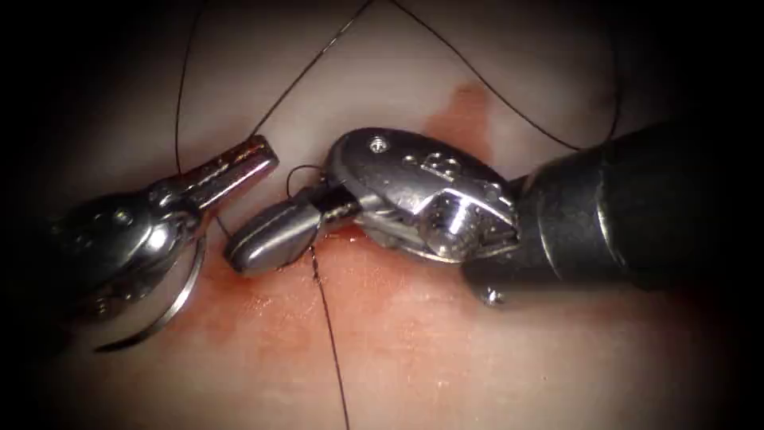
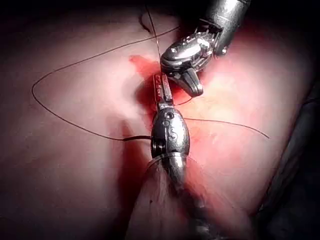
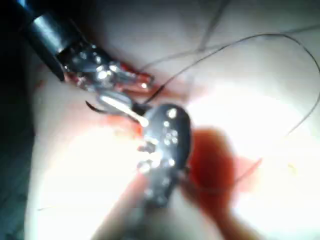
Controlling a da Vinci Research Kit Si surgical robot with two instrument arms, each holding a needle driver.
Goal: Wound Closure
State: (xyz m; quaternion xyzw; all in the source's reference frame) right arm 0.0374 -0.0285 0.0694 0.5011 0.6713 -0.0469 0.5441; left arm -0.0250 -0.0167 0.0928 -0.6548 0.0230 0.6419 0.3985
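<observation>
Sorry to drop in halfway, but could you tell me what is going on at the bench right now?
Two needle drivers are working over a cut in the tissue, which is stained with red fluid. The left tool holds the curved needle near its blunt end, and the needle hangs free, out of the tissue, left of the cut. The right tool sits at the cut, jaws shut on the thread, which trails in loops across the tissue.

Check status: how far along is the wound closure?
Done: the thread already enters the tissue at the cut. In hand: the left gripper looks shut on the thread. The needle lies out of the tissue, left of the cut, held by the left tool. The right gripper looks shut, with a thread loop by it; what it holds is unclear. Left: no finished knot visible.
</observation>
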